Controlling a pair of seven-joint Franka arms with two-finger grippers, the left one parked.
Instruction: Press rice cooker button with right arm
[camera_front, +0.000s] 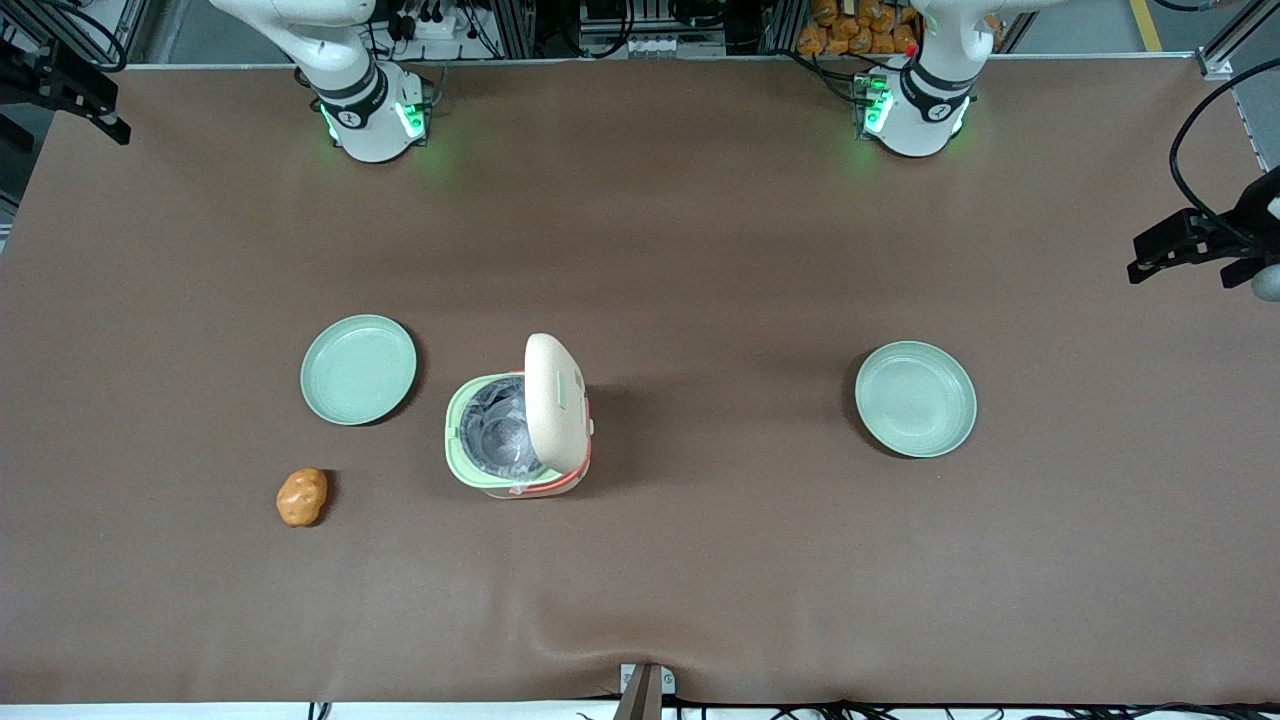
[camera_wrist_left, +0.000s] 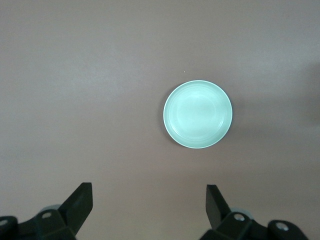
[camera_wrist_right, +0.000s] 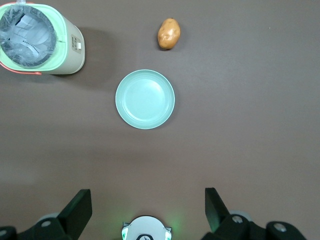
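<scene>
The rice cooker (camera_front: 520, 425) stands mid-table with its cream lid (camera_front: 553, 400) raised upright, so the silver pot (camera_front: 497, 437) and pale green rim show. It also shows in the right wrist view (camera_wrist_right: 40, 40), with a small latch button (camera_wrist_right: 77, 46) on its cream side wall. My right gripper (camera_front: 70, 90) hangs high at the working arm's end of the table, well away from the cooker. In the wrist view the gripper (camera_wrist_right: 148, 200) is wide open and empty, with its fingers (camera_wrist_right: 77, 210) above bare table and the arm's own base (camera_wrist_right: 146, 230).
A pale green plate (camera_front: 358, 369) lies beside the cooker toward the working arm's end, also in the right wrist view (camera_wrist_right: 145, 99). A potato (camera_front: 302, 496) lies nearer the front camera (camera_wrist_right: 169, 33). A second green plate (camera_front: 915, 398) lies toward the parked arm's end (camera_wrist_left: 198, 114).
</scene>
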